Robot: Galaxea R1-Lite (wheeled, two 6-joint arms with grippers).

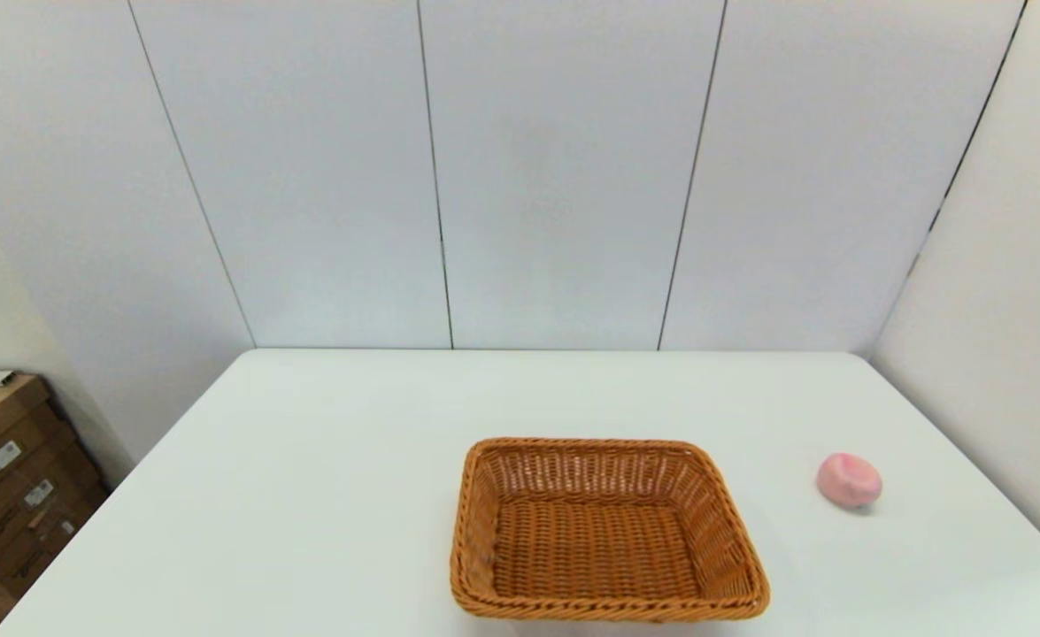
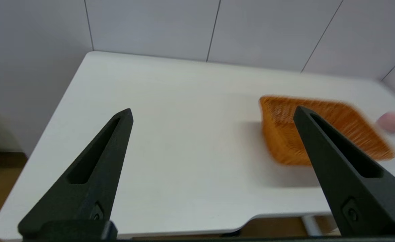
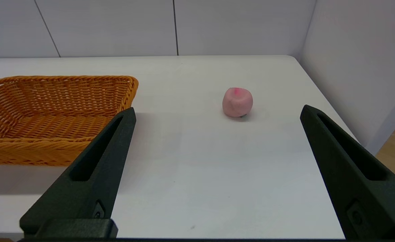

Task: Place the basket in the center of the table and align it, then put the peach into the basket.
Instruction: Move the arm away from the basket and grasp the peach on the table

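Here we go: the basket (image 1: pixel 606 531) sits on the surface (image 1: pixel 307 495) at my near edge, a touch to my right of the middle and slightly skewed, empty inside. The peach (image 1: pixel 849 480) lies on the bare surface well apart from the basket, off its right side, near the right edge. Neither arm shows from my head; both are held back off the near edge. My left jaws (image 2: pixel 212 112) are spread wide with nothing between them, hovering off the near left of the surface, with the basket off to their right. My right jaws (image 3: pixel 217 112) are just as wide and just as empty, low and looking across the surface, the basket's right wall to one side and the peach almost straight ahead. So I judge this to be the very first step: the basket isn't centred or squared yet, and the peach is untouched. Next move, as I read it, calls for a reach to the basket's rim, a firm pinch on the braid, then a slide away from the near edge toward the middle with a small twist to square it up.
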